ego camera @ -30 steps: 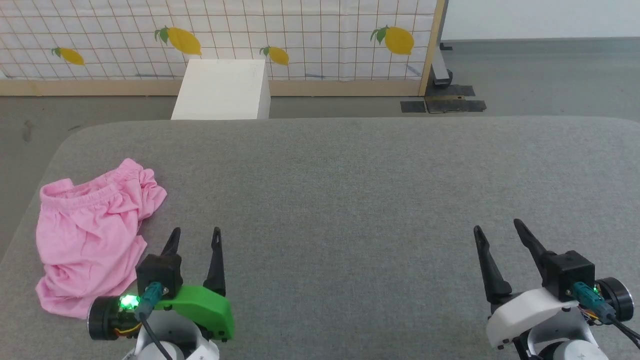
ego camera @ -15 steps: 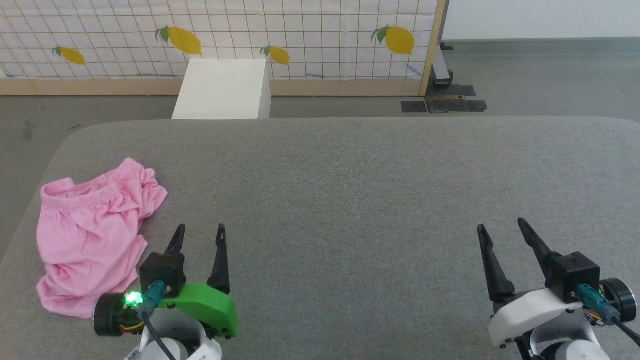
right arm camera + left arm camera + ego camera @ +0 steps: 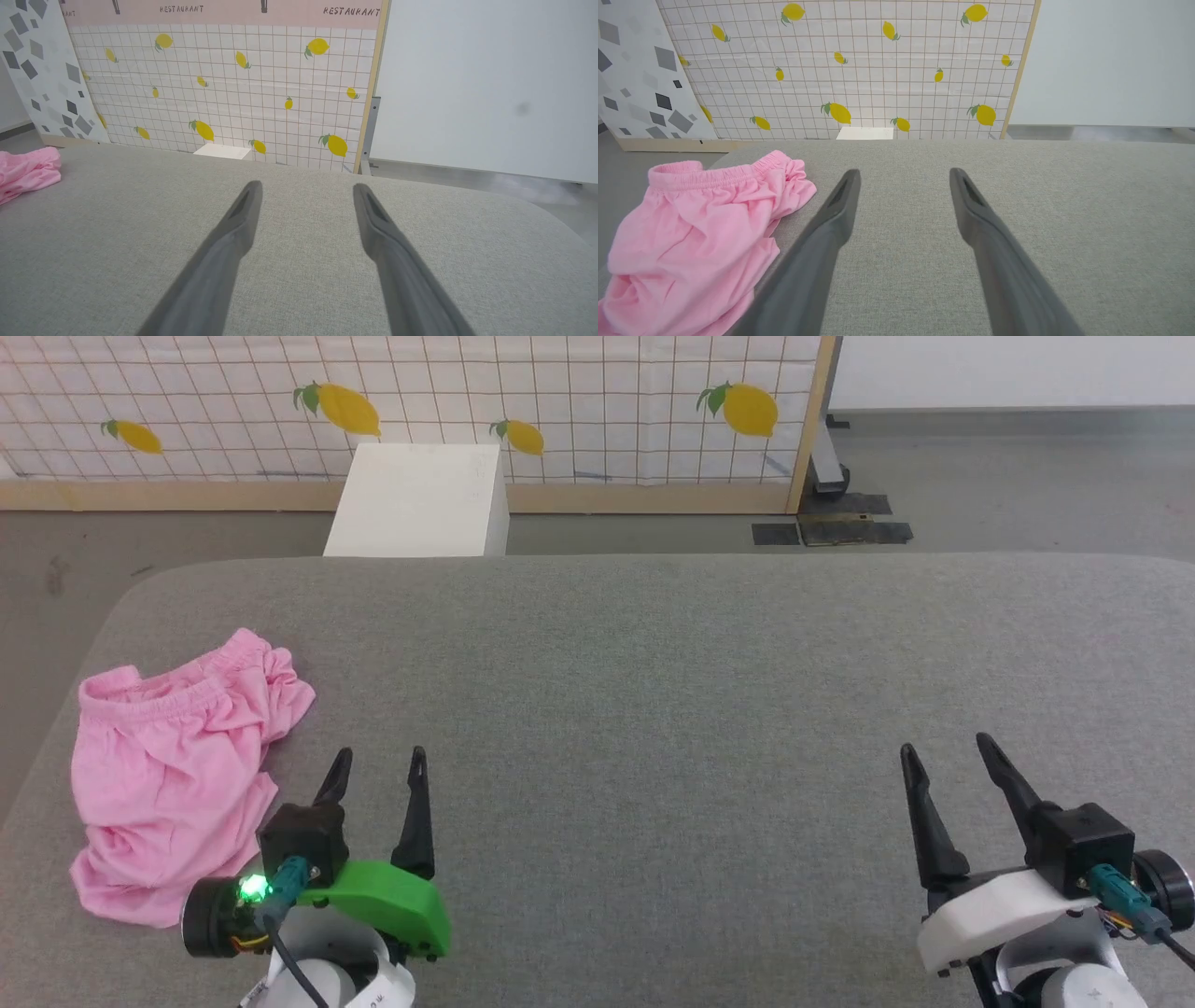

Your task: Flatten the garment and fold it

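Left fingers (image 3: 415, 803) edged forward, spread, just beside garment (image 3: 168, 775) | right fingers (image 3: 924, 831) too, spread, well apart

A staged robot-testing room: a wood-framed backdrop panel (image 3: 597, 401) printed with tiles and lemons and headed with "RESTAURANT" lettering (image 3: 350, 11) stands on a bare grey floor (image 3: 1027, 476) against a plain white wall (image 3: 490, 84), behind a grey cloth-covered table (image 3: 653, 663).

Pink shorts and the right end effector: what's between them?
Head view: beside the pink shorts sits the left end effector, then bare grey padded surface.
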Tool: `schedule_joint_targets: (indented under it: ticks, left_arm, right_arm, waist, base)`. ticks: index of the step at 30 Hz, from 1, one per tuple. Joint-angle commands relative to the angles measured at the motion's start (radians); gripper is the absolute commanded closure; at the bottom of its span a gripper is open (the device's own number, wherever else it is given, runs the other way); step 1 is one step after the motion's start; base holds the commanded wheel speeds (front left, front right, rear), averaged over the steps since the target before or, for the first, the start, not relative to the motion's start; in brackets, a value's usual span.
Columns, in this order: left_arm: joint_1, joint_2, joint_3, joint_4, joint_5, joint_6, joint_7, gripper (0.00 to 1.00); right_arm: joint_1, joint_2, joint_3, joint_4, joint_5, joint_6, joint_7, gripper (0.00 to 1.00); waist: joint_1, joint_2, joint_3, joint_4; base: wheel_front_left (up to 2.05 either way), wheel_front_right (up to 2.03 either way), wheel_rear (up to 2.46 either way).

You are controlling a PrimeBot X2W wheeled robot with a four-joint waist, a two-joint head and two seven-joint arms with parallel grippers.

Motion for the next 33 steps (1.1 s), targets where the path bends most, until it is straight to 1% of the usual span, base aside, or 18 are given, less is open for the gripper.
schedule_joint_targets:
  ticks: [1, 33]
  left_arm:
    - [-0.021, -0.001, -0.002, 0.006, -0.008, 0.003, -0.01, 0.0]
    - [-0.026, -0.001, 0.001, 0.067, -0.038, -0.014, -0.076, 0.0]
  right_arm:
    - [-0.02, 0.001, -0.004, 0.003, 0.008, -0.001, -0.011, 0.0]
    - [-0.006, 0.002, -0.03, 0.026, 0.029, -0.001, -0.077, 0.0]
  waist:
    - [0.0, 0.0, 0.0, 0.001]
    - [0.0, 0.0, -0.011, 0.004]
  base:
    - [0.0, 0.0, 0.0]
    - [0.0, 0.0, 0.0]
